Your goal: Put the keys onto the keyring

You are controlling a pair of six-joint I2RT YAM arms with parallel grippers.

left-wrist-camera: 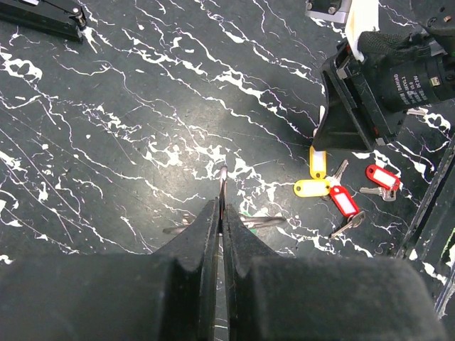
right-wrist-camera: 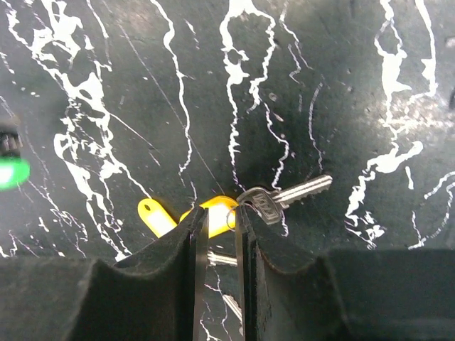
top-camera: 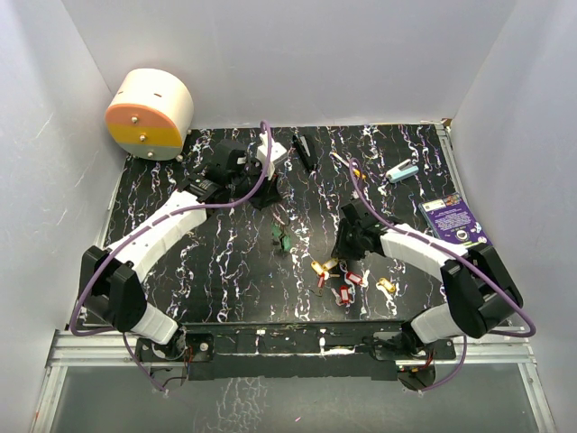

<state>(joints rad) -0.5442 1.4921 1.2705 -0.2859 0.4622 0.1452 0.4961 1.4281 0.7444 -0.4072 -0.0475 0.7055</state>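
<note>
I list: keys (top-camera: 338, 280) scattered by the worktop's (top-camera: 180, 262) near edge, right of centre; keyring (top-camera: 280, 238) mid-worktop, left of them; card (top-camera: 453, 222) at right edge; drum (top-camera: 149, 114) at far-left corner.

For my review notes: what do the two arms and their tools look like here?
Both arms are alike: the left arm and right arm have white forearm shells between bulky black joints, each trailed by a looping purple cable. The left tool and right tool are matte black wedges tapering to thin tips.
</note>
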